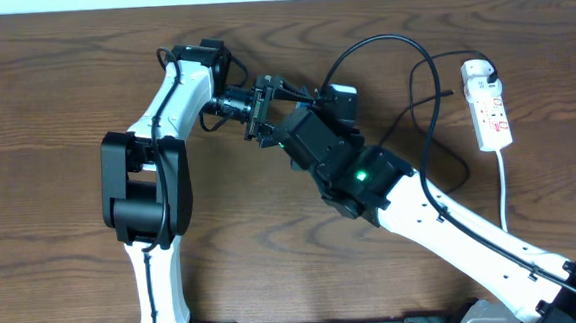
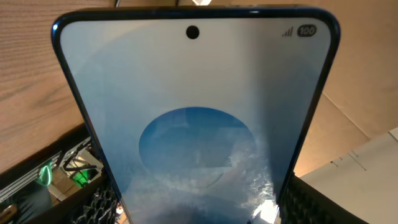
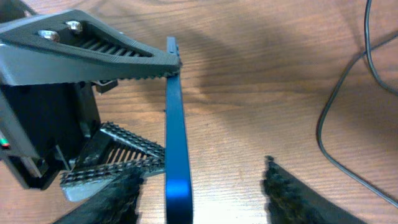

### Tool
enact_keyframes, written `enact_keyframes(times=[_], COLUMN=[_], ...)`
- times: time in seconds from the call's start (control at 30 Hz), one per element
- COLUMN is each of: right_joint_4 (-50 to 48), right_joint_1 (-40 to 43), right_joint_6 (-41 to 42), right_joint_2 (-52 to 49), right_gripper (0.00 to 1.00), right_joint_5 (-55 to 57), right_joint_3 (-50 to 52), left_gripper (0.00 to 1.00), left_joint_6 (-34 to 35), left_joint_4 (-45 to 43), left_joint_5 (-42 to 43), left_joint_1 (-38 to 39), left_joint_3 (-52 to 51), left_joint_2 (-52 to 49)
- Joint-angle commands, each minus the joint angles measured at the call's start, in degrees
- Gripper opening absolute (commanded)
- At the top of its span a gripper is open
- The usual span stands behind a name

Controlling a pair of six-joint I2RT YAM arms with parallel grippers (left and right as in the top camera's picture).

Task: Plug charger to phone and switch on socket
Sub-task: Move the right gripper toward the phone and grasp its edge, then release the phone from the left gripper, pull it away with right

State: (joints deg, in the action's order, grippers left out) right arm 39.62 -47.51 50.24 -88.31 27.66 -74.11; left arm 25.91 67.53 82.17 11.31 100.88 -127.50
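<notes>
Little of the task looks done. The phone (image 2: 199,124) is lifted off the table (image 1: 45,116), and the left gripper (image 1: 263,108) is clamped on its side edges, just left of centre in the overhead frame, so the lit screen fills the left wrist view. No plug shows in the phone anywhere, so by my reading the plugging-in is not yet done, and neither is switching on the socket (image 1: 491,109). The socket lies flat at the upper right of the overhead frame, well apart from both arms (its switch is too small to read).

The charger (image 1: 386,40) loops across the upper middle of the overhead frame towards the socket. I cannot make out its tip.

The right gripper (image 3: 202,183) has its fingers apart and the phone between the pads. In the right wrist view the phone stands edge-on between them at the bottom, nearer the frame-left finger. The cable lies on the wood at the frame's right, apart from them.
</notes>
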Motion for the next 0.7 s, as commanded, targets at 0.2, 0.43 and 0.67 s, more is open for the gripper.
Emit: enact_keyframes(times=[0.2, 0.43, 0.67], right_joint_4=[0.0, 0.0, 1.1], right_joint_1=[-0.2, -0.2, 1.0], right_joint_6=[3.1, 3.5, 3.5], right_joint_2=[-0.6, -0.5, 1.9], right_gripper=[0.24, 0.01, 0.01], right_joint_5=[1.1, -0.7, -0.8], right_joint_3=[-1.2, -1.2, -1.3], left_gripper=[0.68, 0.68, 0.95], left_joint_6=[0.3, 0.3, 0.1], left_joint_4=[0.3, 0.3, 0.3], left_joint_5=[2.3, 2.3, 2.3], left_joint_1=[0.0, 0.0, -0.8], left_joint_3=[0.2, 0.2, 0.2], left_joint_2=[2.3, 2.3, 2.3])
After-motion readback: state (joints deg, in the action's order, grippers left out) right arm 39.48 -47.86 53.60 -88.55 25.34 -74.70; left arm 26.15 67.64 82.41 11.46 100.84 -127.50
